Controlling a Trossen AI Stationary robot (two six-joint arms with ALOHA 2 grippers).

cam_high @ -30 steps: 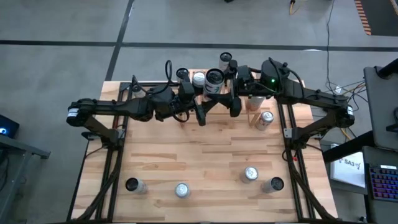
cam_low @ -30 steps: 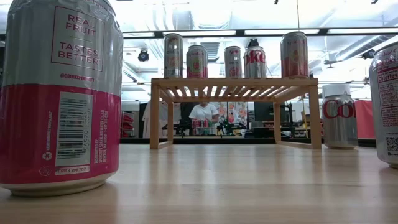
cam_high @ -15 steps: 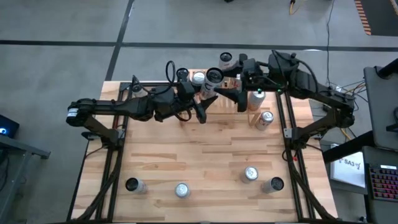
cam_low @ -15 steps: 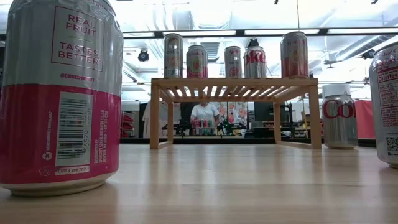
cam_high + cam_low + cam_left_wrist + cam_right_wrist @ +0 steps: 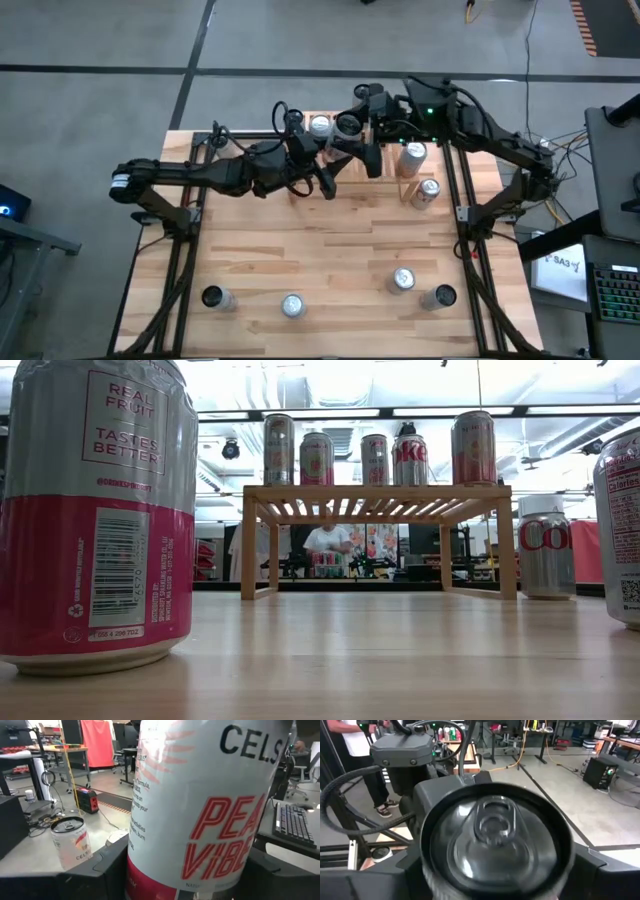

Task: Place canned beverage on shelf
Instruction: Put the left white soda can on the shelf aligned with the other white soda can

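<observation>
Two grippers over shelf (image 5: 395,165) at table's far edge: my left gripper (image 5: 190,885) clamps Celsius can (image 5: 200,805), right gripper (image 5: 495,885) closes around top of same can (image 5: 495,835), for handover.

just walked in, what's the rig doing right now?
It is stocking cans onto the small wooden shelf at the table's far edge. The left gripper holds a Celsius can near the shelf. The right gripper is closing around the same can, seen top-on from its wrist, also over the shelf area. Five cans already stand on the shelf, one Coke can stands beside it, and four more wait at the near edge.
</observation>
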